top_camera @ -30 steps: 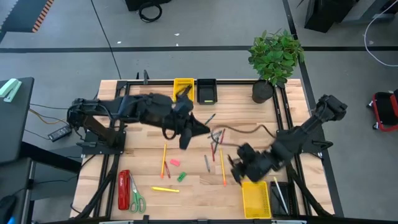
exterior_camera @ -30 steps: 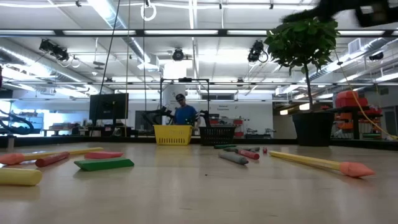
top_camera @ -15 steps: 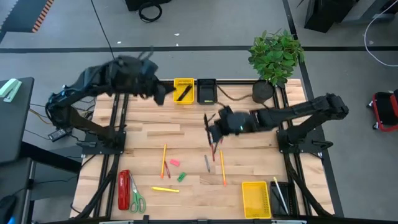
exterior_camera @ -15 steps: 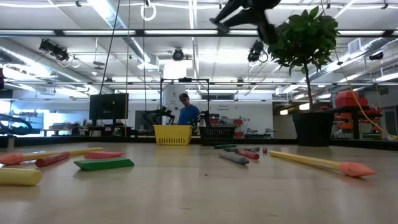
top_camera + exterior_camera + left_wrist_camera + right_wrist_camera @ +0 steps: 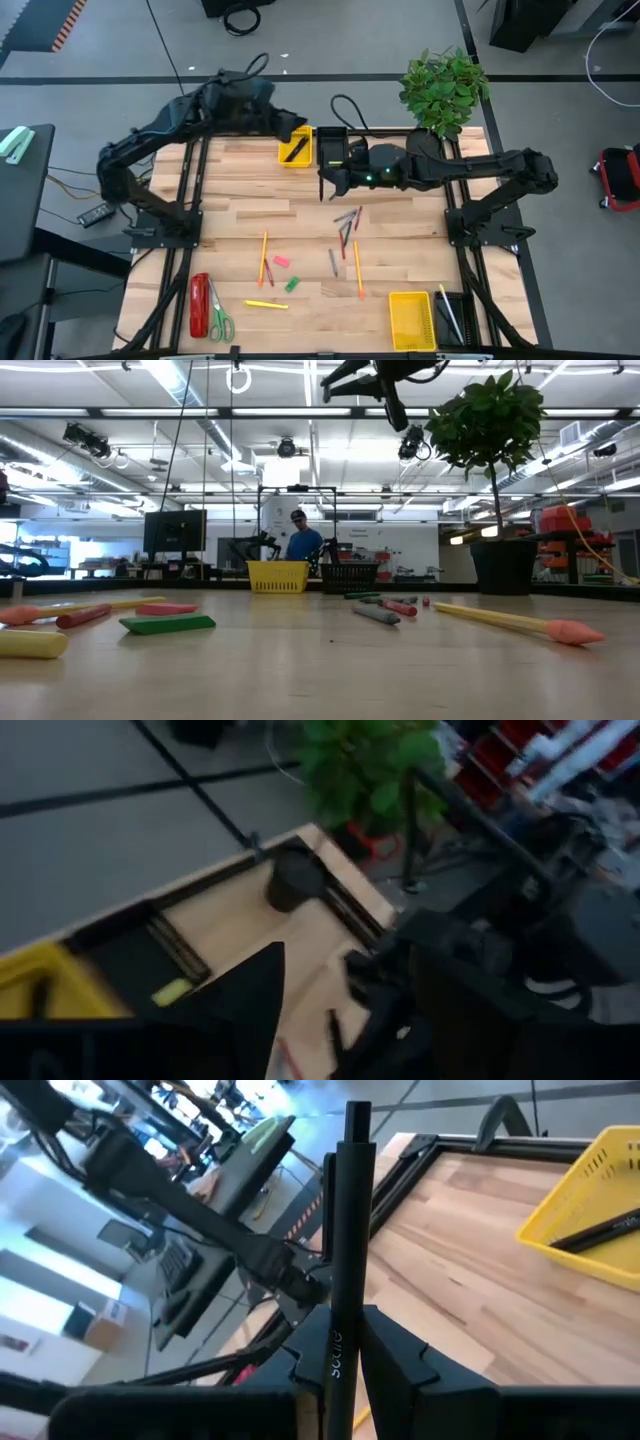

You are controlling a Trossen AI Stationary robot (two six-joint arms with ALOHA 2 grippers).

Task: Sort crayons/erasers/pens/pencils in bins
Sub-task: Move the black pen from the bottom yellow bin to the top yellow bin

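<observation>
Over the far edge of the bench (image 5: 240, 215), black pen (image 5: 343, 1250) pinched upright in right claw (image 5: 327, 183), fingers shut on its barrel, hanging just beside the two far bins and not yet over either. Yellow bin (image 5: 295, 146) already carrying one black pen (image 5: 294, 150); black bin (image 5: 332, 147) right next to it. Left claw (image 5: 296, 128) at the yellow bin's far rim, jaws spread wide, holding nothing. Probably the handover step: left claw takes the pen from the right, then line the pen up with the bin's long axis, lower before release so as not to bounce it off the rim. Worth easing left arm in to the pen, since both wrists crowd the same corner. Remaining on the bench mid-table: loose cluster of sticks (image 5: 345, 228), orange pencil (image 5: 263, 255), pink eraser (image 5: 280, 260), green eraser (image 5: 291, 284), well apart from either claw.
</observation>
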